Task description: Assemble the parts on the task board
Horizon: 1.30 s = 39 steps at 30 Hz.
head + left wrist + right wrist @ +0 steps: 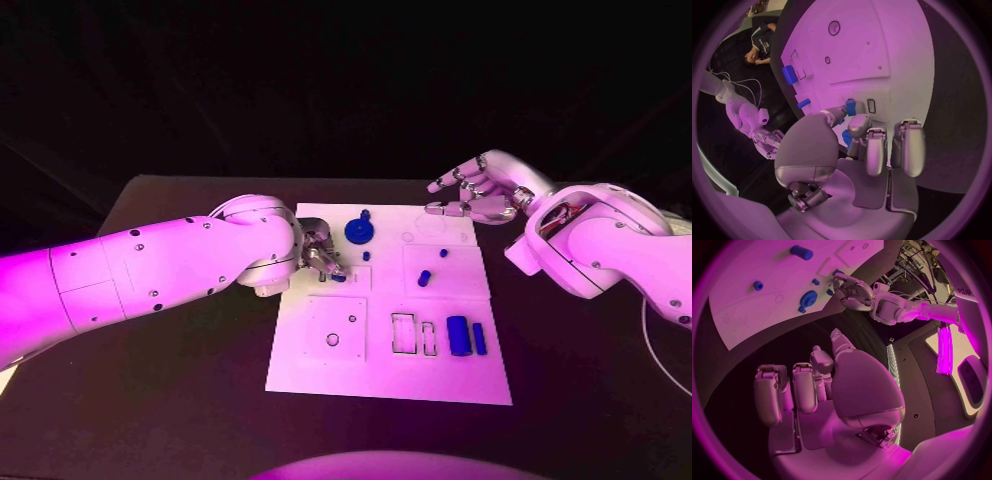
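Observation:
The white task board [325, 365] lies in the middle of the table. My left hand [320, 258] is over its left edge and pinches a small blue part [846, 137] between thumb and finger. Another small blue part [851, 106] stands on the board just past the fingertips, beside a small slot [871, 105]. A blue gear [359, 233] sits at the board's far side, a blue peg [424, 279] near its middle, and two blue blocks [457, 335] near the right edge. My right hand [476, 190] hovers above the far right corner, fingers apart, holding nothing.
The board carries outlined slots [414, 333] and a square panel with holes [335, 328] on its near half. Black table [159, 400] surrounds the board, with bare room on the near side and at both ends.

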Motion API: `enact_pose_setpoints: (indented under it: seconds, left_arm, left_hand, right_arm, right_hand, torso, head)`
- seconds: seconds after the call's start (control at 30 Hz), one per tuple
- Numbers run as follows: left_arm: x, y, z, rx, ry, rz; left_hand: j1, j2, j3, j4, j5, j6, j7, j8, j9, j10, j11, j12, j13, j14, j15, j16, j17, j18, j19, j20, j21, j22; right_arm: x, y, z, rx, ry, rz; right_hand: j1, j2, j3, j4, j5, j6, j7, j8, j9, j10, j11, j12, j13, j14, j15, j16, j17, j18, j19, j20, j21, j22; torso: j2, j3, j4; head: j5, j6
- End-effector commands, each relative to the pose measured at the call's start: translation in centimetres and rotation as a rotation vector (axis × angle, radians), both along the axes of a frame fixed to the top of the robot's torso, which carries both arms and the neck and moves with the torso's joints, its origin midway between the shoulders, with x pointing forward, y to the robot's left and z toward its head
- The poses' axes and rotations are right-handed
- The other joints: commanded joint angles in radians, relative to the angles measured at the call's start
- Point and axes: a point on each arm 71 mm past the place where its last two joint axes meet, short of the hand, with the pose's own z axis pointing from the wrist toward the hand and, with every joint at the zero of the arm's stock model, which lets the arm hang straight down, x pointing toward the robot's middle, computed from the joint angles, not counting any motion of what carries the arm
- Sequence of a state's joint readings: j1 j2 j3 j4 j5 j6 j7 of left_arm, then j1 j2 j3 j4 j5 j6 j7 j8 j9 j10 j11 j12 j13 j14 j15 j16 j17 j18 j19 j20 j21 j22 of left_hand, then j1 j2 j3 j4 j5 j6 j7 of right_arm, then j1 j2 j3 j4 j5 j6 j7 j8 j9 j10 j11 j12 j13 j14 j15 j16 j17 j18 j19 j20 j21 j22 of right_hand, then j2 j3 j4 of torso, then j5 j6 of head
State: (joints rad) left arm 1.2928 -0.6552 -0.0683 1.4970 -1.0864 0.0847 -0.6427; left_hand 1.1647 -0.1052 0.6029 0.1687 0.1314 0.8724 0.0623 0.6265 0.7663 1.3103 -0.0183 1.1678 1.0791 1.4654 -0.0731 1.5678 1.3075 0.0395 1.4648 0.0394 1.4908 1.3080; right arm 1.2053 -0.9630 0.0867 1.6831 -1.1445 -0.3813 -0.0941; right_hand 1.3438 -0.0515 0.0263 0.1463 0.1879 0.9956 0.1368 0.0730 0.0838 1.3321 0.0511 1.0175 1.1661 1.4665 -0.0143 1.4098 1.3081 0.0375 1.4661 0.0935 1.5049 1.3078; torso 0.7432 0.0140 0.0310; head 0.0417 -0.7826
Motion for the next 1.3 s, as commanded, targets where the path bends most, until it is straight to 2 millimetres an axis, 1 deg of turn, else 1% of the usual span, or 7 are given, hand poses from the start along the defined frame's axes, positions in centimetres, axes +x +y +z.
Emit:
enact_pose_setpoints:
  seconds: [0.03,0.4,0.57,0.73,1.0,1.1,1.3]
  left_arm:
    - [-0.10,-0.07,-0.57,0.027,0.032,-0.009]
    - [0.18,-0.44,-0.86,0.040,0.060,-0.019]
    - [0.25,-0.54,-0.92,0.045,0.066,-0.022]
    - [0.41,-0.58,-0.93,0.046,0.062,-0.017]
    - [0.60,-0.61,-0.89,0.042,0.051,-0.005]
    - [0.63,-0.60,-0.90,0.043,0.051,-0.005]
    - [0.67,-0.61,-0.91,0.048,0.050,-0.007]
  left_hand:
    - [-0.028,-0.005,0.165,-0.155,0.002,0.005,-0.010,0.006,0.003,0.010,-0.001,0.008,0.003,0.105,-0.001,0.003,0.263,-0.007,0.032,-0.001,0.001,0.125]
    - [-0.128,-0.015,0.114,-0.117,-0.001,0.037,-0.026,0.001,0.005,0.024,-0.013,0.021,0.017,0.105,-0.011,0.003,0.263,-0.008,0.036,-0.010,0.003,0.131]
    - [-0.148,-0.018,0.094,-0.112,-0.002,0.050,-0.030,0.001,0.005,0.031,-0.016,0.029,0.025,0.105,-0.014,0.003,0.263,-0.009,0.038,-0.013,0.005,0.136]
    - [-0.162,-0.019,0.074,-0.109,-0.003,0.062,-0.035,0.003,0.007,0.038,-0.020,0.036,0.034,0.105,-0.017,0.003,0.263,-0.010,0.041,-0.015,0.007,0.140]
    - [-0.231,-0.014,-0.036,-0.059,-0.008,0.090,-0.039,0.010,0.012,0.054,-0.024,0.053,0.050,0.105,-0.020,0.003,0.263,-0.011,0.043,-0.019,0.008,0.144]
    - [-0.232,-0.008,-0.072,-0.054,-0.008,0.093,-0.042,0.011,0.014,0.056,-0.026,0.056,0.054,0.105,-0.022,0.003,0.263,-0.012,0.045,-0.021,0.009,0.147]
    - [-0.232,-0.005,-0.097,-0.050,-0.008,0.097,-0.043,0.012,0.016,0.057,-0.027,0.057,0.056,0.105,-0.023,0.003,0.263,-0.012,0.046,-0.022,0.010,0.149]
  right_arm:
    - [-0.08,0.13,-0.06,-0.011,0.001,0.014]
    - [-0.16,0.20,-0.05,-0.012,0.003,0.017]
    - [-0.20,0.23,-0.04,-0.011,0.003,0.018]
    - [-0.22,0.22,-0.03,-0.011,0.003,0.018]
    - [-0.25,0.27,-0.06,-0.014,0.008,0.020]
    - [-0.26,0.26,-0.06,-0.014,0.008,0.020]
    - [-0.28,0.25,-0.05,-0.014,0.008,0.020]
  right_hand:
    - [-0.011,0.004,-0.006,-0.002,0.003,0.003,0.004,-0.003,0.001,-0.007,0.001,-0.006,-0.001,0.057,-0.007,-0.003,0.043,-0.003,0.009,-0.004,-0.006,0.124]
    - [-0.011,0.004,-0.007,-0.002,0.004,0.003,0.004,-0.003,0.001,-0.007,0.001,-0.006,-0.002,0.057,-0.007,-0.003,0.043,-0.003,0.009,-0.004,-0.006,0.124]
    - [-0.011,0.004,-0.007,-0.002,0.004,0.003,0.004,-0.003,0.001,-0.007,0.001,-0.006,-0.002,0.057,-0.007,-0.003,0.043,-0.003,0.009,-0.004,-0.006,0.124]
    - [-0.011,0.004,-0.007,-0.002,0.004,0.003,0.004,-0.003,0.001,-0.007,0.001,-0.006,-0.002,0.057,-0.007,-0.003,0.043,-0.003,0.009,-0.004,-0.006,0.124]
    - [-0.010,0.004,-0.007,-0.002,0.004,0.003,0.004,-0.003,0.001,-0.008,0.001,-0.008,-0.003,0.057,-0.007,-0.005,0.041,-0.003,0.009,-0.004,-0.007,0.123]
    - [-0.010,0.004,-0.007,-0.002,0.004,0.003,0.004,-0.003,0.001,-0.008,0.001,-0.008,-0.003,0.057,-0.007,-0.005,0.041,-0.003,0.009,-0.004,-0.007,0.123]
    - [-0.009,0.004,-0.008,-0.002,0.005,0.003,0.004,-0.003,0.001,-0.009,0.001,-0.010,-0.004,0.056,-0.007,-0.006,0.040,-0.002,0.007,-0.004,-0.008,0.121]
  torso:
    - [0.000,0.0011,-0.0002]
    - [-0.001,0.0012,-0.0008]
    - [0.000,0.0013,-0.0016]
    - [0.000,0.0008,-0.0002]
    - [0.000,0.0006,-0.0008]
    - [0.000,0.0006,-0.0007]
    - [0.000,0.0007,-0.0005]
  head:
    - [0.001,-0.003]
    - [0.003,-0.004]
    - [0.002,-0.004]
    - [0.001,-0.004]
    - [-0.001,-0.005]
    - [-0.001,-0.006]
    - [-0.003,-0.008]
